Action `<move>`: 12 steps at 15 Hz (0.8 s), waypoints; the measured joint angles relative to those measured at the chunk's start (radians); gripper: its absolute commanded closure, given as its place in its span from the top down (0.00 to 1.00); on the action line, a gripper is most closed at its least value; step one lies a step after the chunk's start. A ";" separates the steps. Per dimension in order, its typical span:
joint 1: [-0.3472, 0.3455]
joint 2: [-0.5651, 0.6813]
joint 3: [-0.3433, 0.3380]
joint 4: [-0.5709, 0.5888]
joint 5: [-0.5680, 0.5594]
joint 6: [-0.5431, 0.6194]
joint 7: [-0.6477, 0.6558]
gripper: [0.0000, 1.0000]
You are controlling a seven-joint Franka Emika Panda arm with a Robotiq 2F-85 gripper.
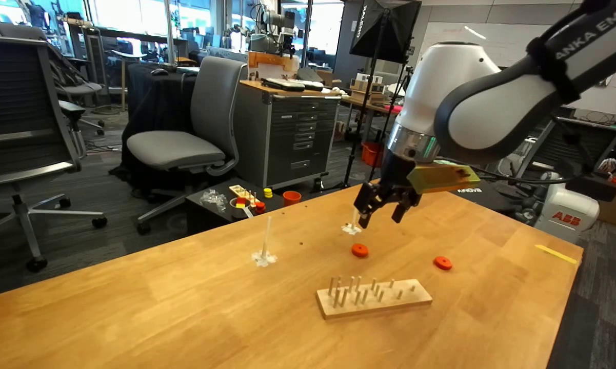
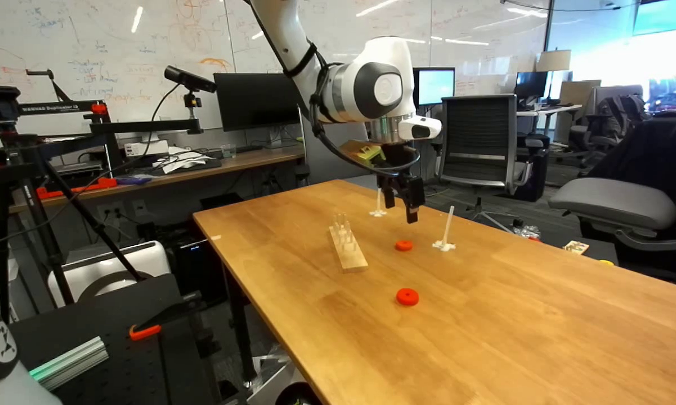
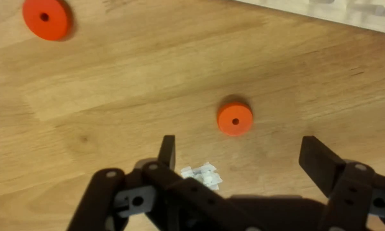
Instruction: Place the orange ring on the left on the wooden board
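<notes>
The ring and the second ring are plain orange-red, dark at the centre, while the board and its pegs are pale wood; the tabletop is honey-brown, patterned with grain, darker streaks and lighter patches, and the strip on it is yellow. The gripper is black, the arm white and dark grey with pale lettering. A chair is grey, and the whiteboard white, scribbled faintly in blue and orange.

Boxy grey drawer cabinet: we face it in an exterior view.
Wide scribbled whiteboard: backdrop in an exterior view.
Brown wooden tabletop: both exterior views slant down; wrist view, close above.
Pale rectangular pegged wooden board: shared by all three.
</notes>
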 measured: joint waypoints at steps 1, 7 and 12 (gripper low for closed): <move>0.007 0.036 -0.001 0.041 0.015 -0.015 0.001 1.00; 0.028 0.174 -0.021 0.227 0.069 -0.179 0.028 1.00; 0.029 0.212 -0.033 0.311 0.071 -0.241 0.050 1.00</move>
